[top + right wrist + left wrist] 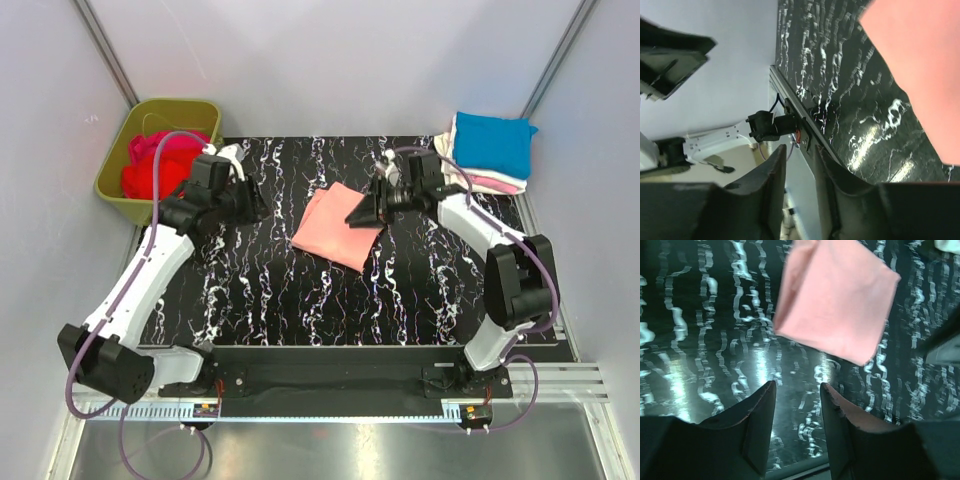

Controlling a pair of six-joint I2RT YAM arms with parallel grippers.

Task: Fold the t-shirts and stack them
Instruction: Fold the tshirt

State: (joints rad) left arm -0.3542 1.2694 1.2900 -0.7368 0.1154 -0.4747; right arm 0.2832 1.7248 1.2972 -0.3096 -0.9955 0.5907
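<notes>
Filling the middle of the overhead view, a black worktop [260,300] veined in white. Just off its far left corner, an olive-green plastic tub [112,178] holding crumpled red and magenta t-shirts [155,165], not yet folded. At the far right corner, a stack of folded t-shirts [490,150], bright blue on top, cream and pink edges showing beneath. At the centre of the worktop, flat and folded to a compact near-square, a salmon-pink cotton t-shirt [335,228], turned cornerwise, its slightly longer axis running from far left to near right. At the right-hand edge of that shirt, the right end effector [368,213], over or against the cloth, contact impossible to tell from above; in its wrist view, fingers [771,182] parted a little with nothing between them, pink cloth just ahead and off to one side. Well apart to the left of the shirt and pointing toward it, the left end effector [250,200], fingers [760,412] likewise apart and empty, a strip of bare worktop between tips and cloth. Judged from this layout: pink shirt folded, transfer to the stack outstanding. Deciding relation: stack far and right of the shirt, right arm nearer to both, so probably a right-side pick at the shirt's right edge. Possible trouble: only the top layer pinched, and the fold opening on the lift.
</notes>
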